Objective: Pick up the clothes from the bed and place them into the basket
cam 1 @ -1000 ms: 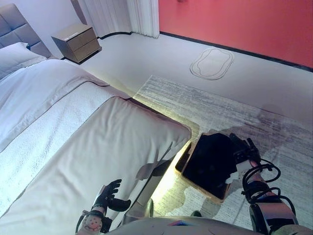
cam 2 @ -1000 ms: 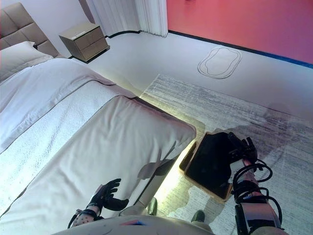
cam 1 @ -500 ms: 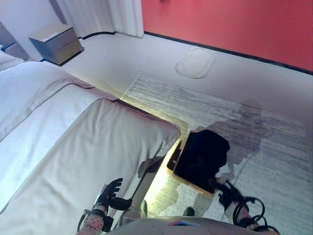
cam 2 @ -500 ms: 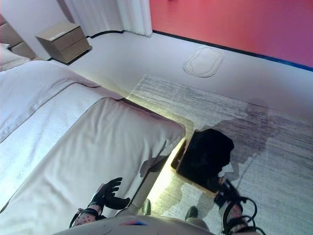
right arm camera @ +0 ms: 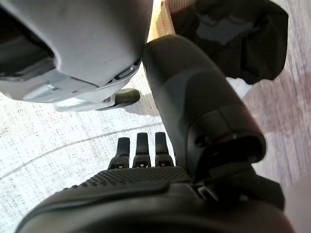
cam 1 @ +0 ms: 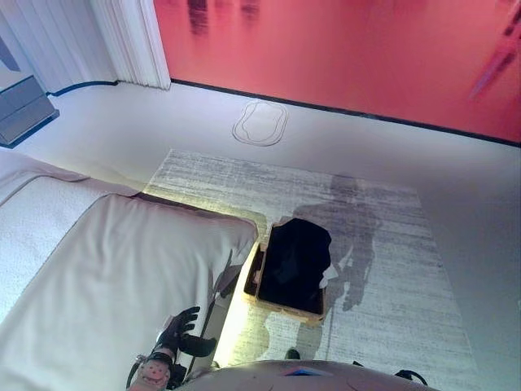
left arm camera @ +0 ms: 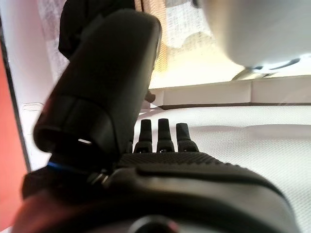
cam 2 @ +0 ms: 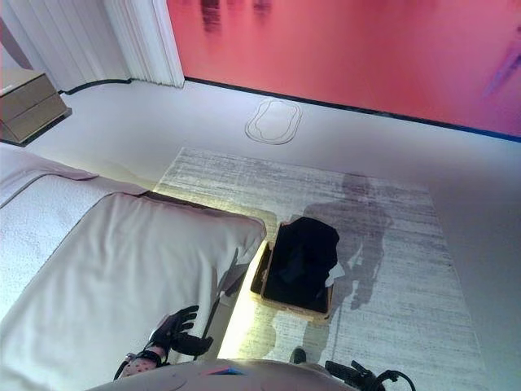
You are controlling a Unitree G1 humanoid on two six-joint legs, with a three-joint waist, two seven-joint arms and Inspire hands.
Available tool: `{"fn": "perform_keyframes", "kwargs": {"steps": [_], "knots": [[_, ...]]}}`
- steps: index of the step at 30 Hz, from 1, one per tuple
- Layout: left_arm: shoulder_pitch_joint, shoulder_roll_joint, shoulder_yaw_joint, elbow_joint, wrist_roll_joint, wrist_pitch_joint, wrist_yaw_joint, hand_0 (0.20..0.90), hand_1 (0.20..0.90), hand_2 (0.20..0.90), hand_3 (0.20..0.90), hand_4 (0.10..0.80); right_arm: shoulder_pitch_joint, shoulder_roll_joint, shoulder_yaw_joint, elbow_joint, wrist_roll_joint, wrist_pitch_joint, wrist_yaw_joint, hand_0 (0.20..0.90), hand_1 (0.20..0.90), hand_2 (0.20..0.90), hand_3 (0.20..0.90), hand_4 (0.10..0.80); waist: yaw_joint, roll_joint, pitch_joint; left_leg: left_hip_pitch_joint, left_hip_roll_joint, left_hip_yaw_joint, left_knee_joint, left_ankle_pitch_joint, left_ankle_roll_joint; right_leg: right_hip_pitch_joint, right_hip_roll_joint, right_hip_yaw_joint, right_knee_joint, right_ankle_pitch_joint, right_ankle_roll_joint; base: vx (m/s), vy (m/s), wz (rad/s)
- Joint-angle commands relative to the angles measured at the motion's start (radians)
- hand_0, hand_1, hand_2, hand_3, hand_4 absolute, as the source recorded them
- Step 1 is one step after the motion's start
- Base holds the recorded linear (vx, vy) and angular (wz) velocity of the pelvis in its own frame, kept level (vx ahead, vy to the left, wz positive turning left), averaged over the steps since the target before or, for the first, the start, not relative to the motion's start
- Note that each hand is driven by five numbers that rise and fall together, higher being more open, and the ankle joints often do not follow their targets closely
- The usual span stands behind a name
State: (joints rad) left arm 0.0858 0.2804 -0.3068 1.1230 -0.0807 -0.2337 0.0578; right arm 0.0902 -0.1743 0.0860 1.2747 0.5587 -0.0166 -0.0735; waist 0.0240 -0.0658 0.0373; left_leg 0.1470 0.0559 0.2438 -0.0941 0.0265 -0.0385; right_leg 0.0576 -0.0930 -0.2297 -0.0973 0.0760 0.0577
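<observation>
Withdrawn from basket (cam 1: 290,303) (dark clothes (cam 1: 297,258) inside), right hand (right arm camera: 141,194) seems relaxed; left hand (cam 1: 177,331) spread over bed (cam 1: 98,269).

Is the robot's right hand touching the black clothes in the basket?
Apart. In the right eye view the right hand sits at the bottom edge, with bare rug between it and the black clothes in the basket.

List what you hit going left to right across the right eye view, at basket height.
bed → basket holding dark clothes → rug → bare floor
</observation>
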Motion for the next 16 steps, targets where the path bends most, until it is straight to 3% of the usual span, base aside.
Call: {"fn": "perform_keyframes", "kwargs": {"steps": [1, 8, 12, 16], "knots": [[-0.085, -0.035, 0.032, 0.025, -0.03, -0.011, -0.032, 0.9, 0.9, 0.9, 0.9, 0.8, -0.093, -0.008, 0.021, 0.016, -0.018, -0.014, 0.029, 0.9, 0.9, 0.9, 0.9, 0.8, 0.001, 0.043, 0.03, -0.019, 0.014, -0.054, 0.007, -0.039, -0.004, 0.062, 0.001, 0.018, 0.077, -0.076, 0.041, 0.0, 0.0, 0.0], [-0.089, -0.033, 0.027, 0.031, -0.048, 0.004, -0.051, 0.9, 0.9, 0.9, 0.9, 0.8, -0.094, -0.008, 0.038, 0.005, -0.046, -0.025, 0.037, 0.9, 0.9, 0.9, 0.9, 0.8, -0.002, 0.048, 0.02, -0.019, 0.013, -0.056, 0.007, -0.037, -0.003, 0.06, 0.001, 0.022, 0.083, -0.081, 0.04, 0.012, 0.004, 0.0], [-0.089, -0.028, 0.015, 0.013, -0.032, -0.027, -0.053, 0.9, 0.9, 0.9, 0.9, 0.8, -0.09, -0.014, 0.039, 0.007, -0.04, -0.036, 0.022, 0.9, 0.9, 0.9, 0.9, 0.8, -0.001, 0.054, 0.024, -0.022, 0.015, -0.057, 0.007, -0.035, -0.003, 0.055, 0.0, 0.02, 0.087, -0.084, 0.039, 0.0, 0.0, 0.0], [-0.09, -0.022, 0.012, 0.006, -0.033, 0.0, -0.056, 0.9, 0.9, 0.9, 0.9, 0.8, -0.091, -0.019, 0.03, 0.006, -0.044, -0.036, 0.019, 0.9, 0.9, 0.9, 0.9, 0.8, -0.003, 0.057, 0.027, -0.02, 0.014, -0.061, 0.007, -0.035, -0.002, 0.057, -0.001, 0.022, 0.089, -0.085, 0.04, 0.0, 0.0, 0.0]]}}
